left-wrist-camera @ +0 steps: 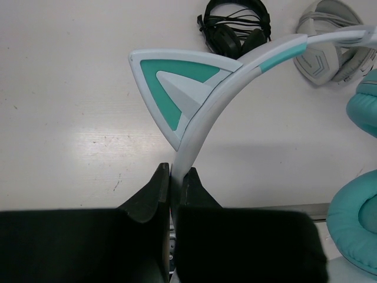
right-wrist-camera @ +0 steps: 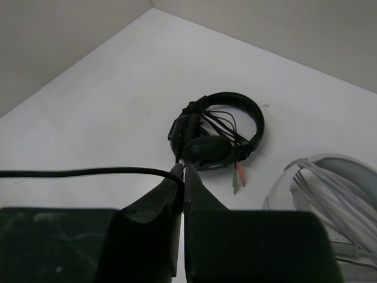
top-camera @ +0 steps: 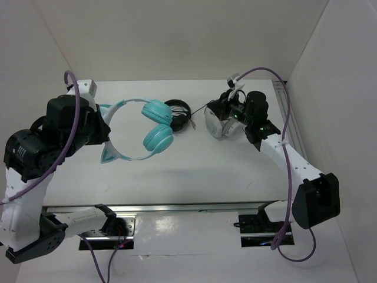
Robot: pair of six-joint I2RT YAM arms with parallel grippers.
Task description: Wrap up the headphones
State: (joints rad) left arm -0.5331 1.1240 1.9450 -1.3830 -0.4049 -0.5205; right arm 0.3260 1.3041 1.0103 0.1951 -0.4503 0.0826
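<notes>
headphones [top-camera: 156, 127]: round teal ear cups [top-camera: 158, 111], pale headband [left-wrist-camera: 194, 135] with teal-faced cat ears [top-camera: 109, 154], headband pinched tight in left gripper [left-wrist-camera: 172, 172], thin black cable [right-wrist-camera: 88, 172] nipped by right gripper [right-wrist-camera: 181, 169].

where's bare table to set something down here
Bare table lies between the teal headphones and the near rail. Crowded: the back row, black headphones beside grey-white headphones, with a black cable pinched in the right gripper.

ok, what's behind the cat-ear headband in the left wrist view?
Beyond the headband, lying on the table: the black headphones, in plain view, and the grey-white headphones, whose middle the band crosses and hides.
</notes>
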